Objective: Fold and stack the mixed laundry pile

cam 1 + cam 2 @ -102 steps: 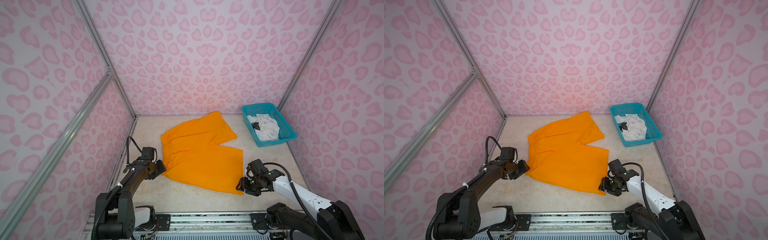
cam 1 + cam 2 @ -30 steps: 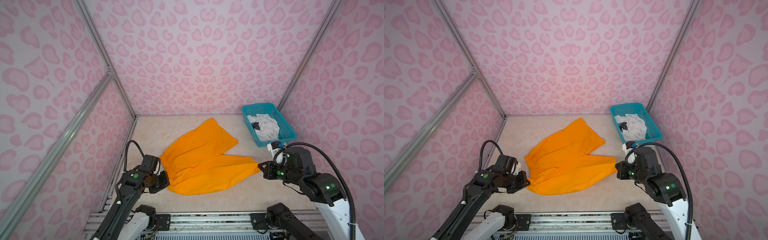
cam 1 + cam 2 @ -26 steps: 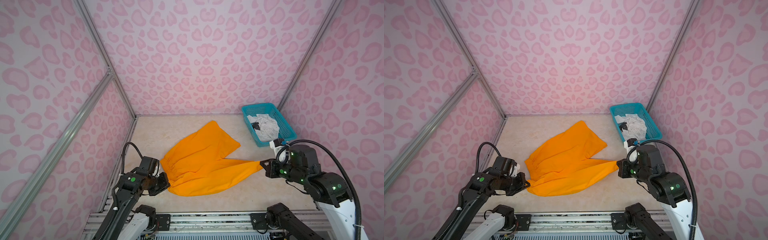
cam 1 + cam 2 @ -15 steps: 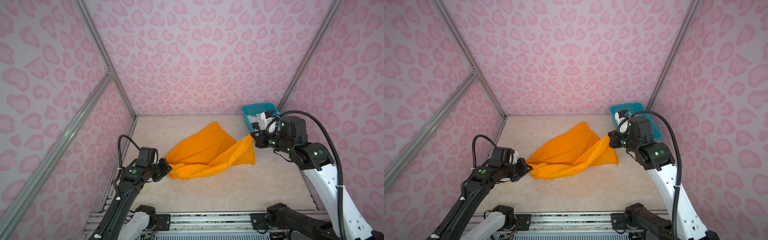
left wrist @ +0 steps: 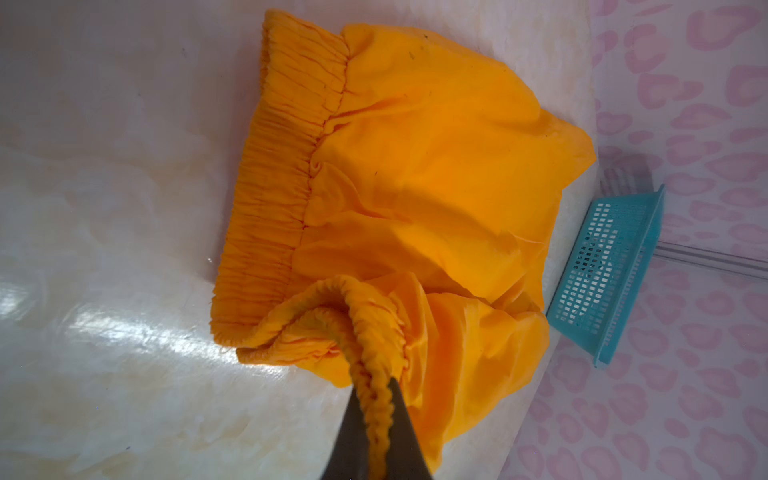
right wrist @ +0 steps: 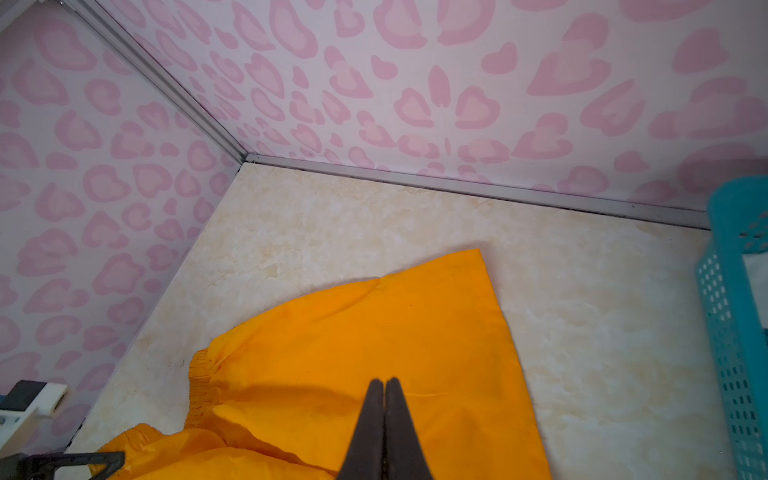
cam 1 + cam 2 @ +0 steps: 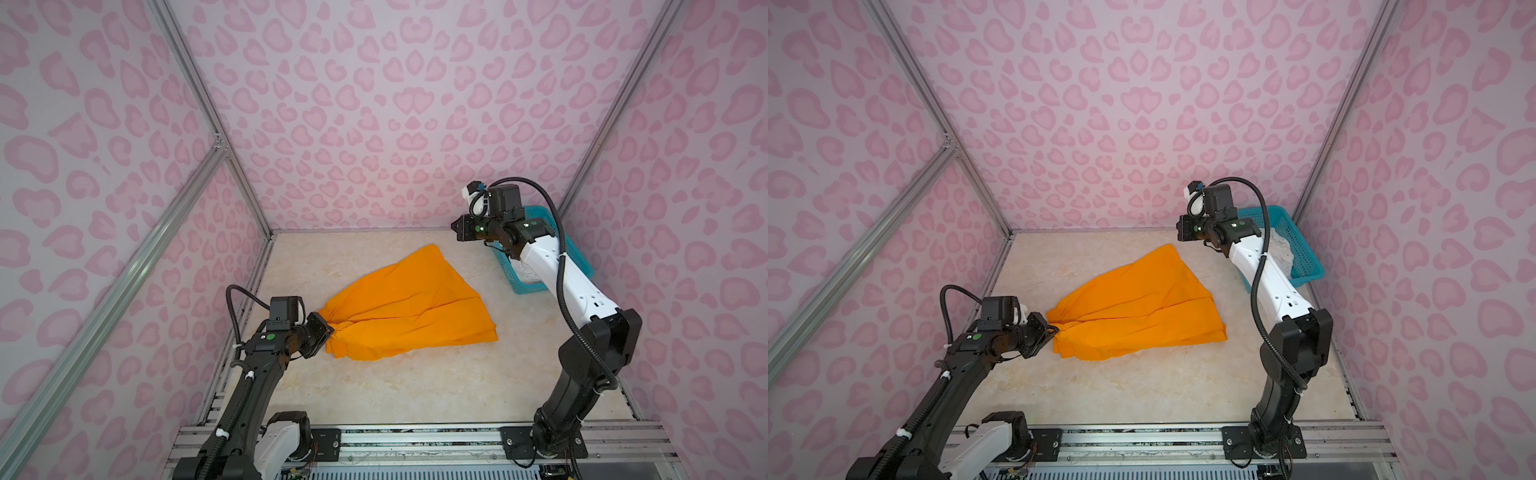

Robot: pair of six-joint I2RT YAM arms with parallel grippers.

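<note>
1. Orange shorts (image 7: 407,307) lie on the surface (image 7: 374,386) near the teal basket (image 7: 1306,257).
2. Left gripper (image 7: 330,329) clamps their waistband, the end away from the basket.
3. Right gripper (image 7: 454,229), closed and empty, hovers beside the basket, off the shorts.

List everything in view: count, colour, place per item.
shorts: 1, bright orange, lying mid-table, waistband bunched toward the left arm
T-shirt: 1, white, crumpled inside the basket
basket: 1, teal perforated plastic, far right corner of the table
table: 1, cream marble-look, under everything
walls: 3, pink heart print, around the table
left pincer: 1, black, shut on the shorts' waistband
right pincer: 1, black, shut and empty, raised beside the basket
</note>
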